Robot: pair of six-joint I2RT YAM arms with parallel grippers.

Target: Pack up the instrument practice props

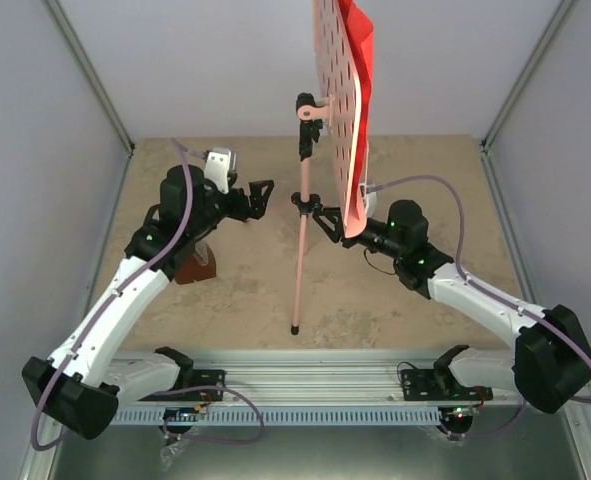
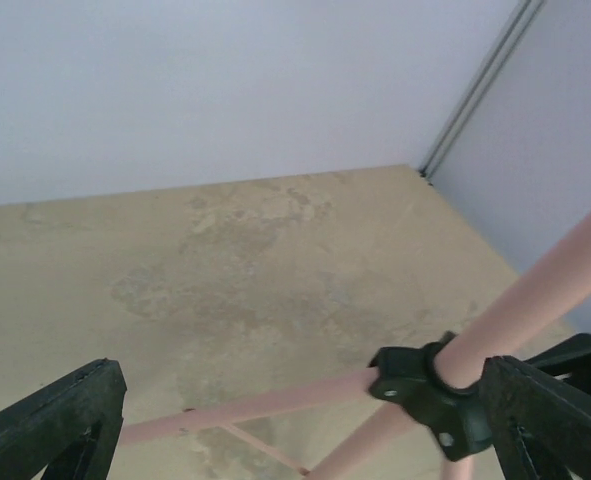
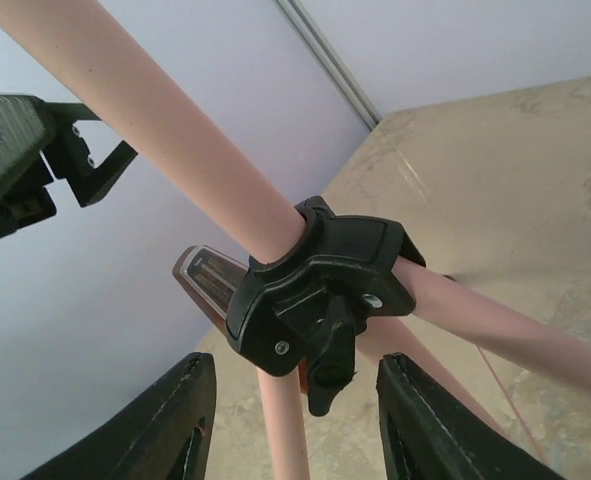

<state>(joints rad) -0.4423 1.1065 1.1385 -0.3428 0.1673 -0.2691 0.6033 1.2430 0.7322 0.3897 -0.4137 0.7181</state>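
music stand [image 1: 303,250]: standing upright in the middle of the worktop [image 1: 395,310], legs spread, so it is still needing to be folded before it can be packed.
desk [image 1: 337,110]: sitting high on the pole, turned nearly edge-on to the top camera, its holes showing.
red sheet [image 1: 360,50]: leaning on the right face of the desk, resting on the lip at its lower edge, which is probably what is keeping it from sliding off.
metronome [image 1: 197,265]: sitting on the worktop at the left, partly under the left arm, well apart from the stand's near leg.
tripod joint [image 3: 320,280]: black collar where the legs are meeting the pole, its small knob pointing toward the right wrist camera; both arms are gathering at this height.
left claw [image 1: 263,197]: gaping fully, holding nothing, hovering just left of the joint with the collar beside one finger in the wrist view, likely staying clear to give the other arm room.
right claw [image 1: 327,222]: jaws standing partly apart on either side of the knob, a gap showing at both fingers, so nothing is being gripped yet.
step in hand: judging by this, the right arm is lining up on the knob to loosen the legs.
risk: a push on the joint could be tipping the tall, top-heavy stand and spilling the sheet.
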